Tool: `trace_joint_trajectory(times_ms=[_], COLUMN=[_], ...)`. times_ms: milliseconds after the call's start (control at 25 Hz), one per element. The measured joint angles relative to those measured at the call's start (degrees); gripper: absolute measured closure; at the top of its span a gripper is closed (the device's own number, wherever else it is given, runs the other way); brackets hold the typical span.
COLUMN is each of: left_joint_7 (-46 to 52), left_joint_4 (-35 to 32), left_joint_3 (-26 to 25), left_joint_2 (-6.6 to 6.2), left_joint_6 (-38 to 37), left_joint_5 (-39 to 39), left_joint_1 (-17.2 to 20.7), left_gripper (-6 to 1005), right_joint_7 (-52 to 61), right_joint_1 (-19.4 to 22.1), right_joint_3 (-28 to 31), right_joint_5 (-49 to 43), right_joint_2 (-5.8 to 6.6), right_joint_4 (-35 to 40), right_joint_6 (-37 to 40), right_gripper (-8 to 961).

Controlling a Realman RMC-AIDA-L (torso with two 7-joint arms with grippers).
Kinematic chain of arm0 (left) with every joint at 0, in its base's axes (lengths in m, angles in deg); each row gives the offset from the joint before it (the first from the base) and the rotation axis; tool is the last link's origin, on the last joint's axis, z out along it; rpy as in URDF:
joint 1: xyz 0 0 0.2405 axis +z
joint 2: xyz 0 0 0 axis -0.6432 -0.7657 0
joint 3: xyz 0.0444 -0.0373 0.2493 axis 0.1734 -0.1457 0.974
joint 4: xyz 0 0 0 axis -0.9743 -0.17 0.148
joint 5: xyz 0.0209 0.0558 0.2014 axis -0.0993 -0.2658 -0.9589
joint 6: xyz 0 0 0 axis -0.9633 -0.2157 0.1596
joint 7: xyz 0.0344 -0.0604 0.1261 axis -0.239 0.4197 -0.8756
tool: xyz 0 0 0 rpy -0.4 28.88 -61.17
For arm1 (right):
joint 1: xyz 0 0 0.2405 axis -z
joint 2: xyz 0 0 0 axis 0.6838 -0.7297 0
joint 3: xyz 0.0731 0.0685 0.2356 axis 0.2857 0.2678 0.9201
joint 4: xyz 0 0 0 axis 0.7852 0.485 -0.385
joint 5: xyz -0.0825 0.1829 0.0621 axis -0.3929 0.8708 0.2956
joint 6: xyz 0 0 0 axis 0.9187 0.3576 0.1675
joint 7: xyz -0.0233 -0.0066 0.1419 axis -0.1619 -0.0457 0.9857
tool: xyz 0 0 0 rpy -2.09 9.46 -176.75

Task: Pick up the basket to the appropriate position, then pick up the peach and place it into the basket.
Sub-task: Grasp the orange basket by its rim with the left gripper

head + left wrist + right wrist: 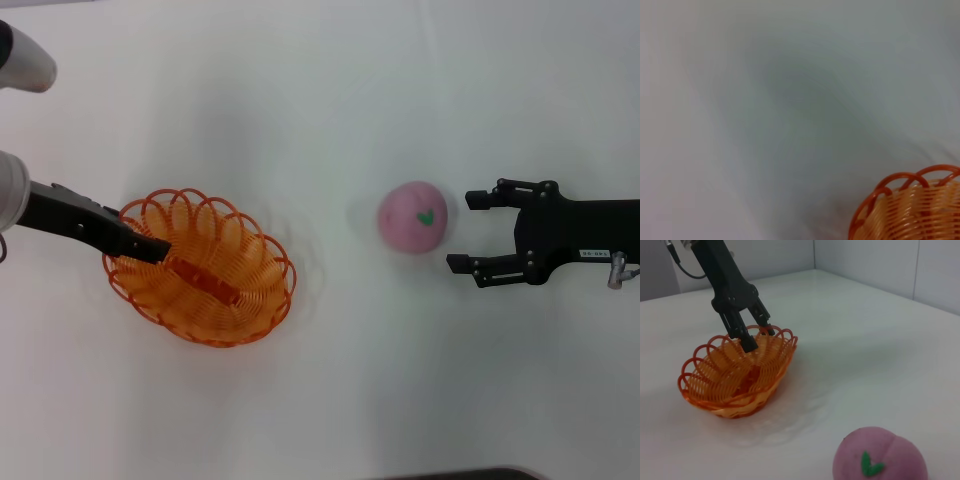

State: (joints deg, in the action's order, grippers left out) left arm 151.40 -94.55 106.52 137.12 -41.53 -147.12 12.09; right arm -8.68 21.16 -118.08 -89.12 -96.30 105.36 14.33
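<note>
On white table (330, 380), peach (412, 216) lies just beyond right gripper's (468, 230) spread jaws.

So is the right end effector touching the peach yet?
Apart. The head view shows bare white table between the open right end effector and the peach; its fingertips stop short of the fruit on the side away from the basket.

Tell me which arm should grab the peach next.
The right. Its end effector is open and sits just beside the peach, facing it. The left end effector is at the basket rim, farther away.
</note>
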Motion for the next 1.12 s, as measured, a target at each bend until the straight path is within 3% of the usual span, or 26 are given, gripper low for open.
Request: trace_joint_trajectory(times_ms=[360, 800, 1120], left_joint_7=[0.0, 0.8, 1.9], left_joint_4=[-0.8, -1.3, -1.1], left_joint_3=[4.0, 4.7, 4.8], left_joint_2=[0.19, 0.27, 0.22], left_joint_6=[0.1, 0.9, 1.2], left_joint_5=[-0.2, -0.3, -1.7], left_joint_1=[0.5, 0.4, 0.2], left_gripper=[215, 636, 864], right_joint_7=[0.1, 0.1, 0.1], right_joint_1=[-0.2, -0.2, -0.3], right_joint_3=[0.0, 0.0, 0.0], right_joint_5=[-0.1, 0.0, 0.0], right_joint_2=[0.0, 0.0, 0.0], right_joint_4=[0.0, 0.0, 0.0], right_joint_6=[0.0, -0.1, -0.1], right_gripper=[35, 34, 33])
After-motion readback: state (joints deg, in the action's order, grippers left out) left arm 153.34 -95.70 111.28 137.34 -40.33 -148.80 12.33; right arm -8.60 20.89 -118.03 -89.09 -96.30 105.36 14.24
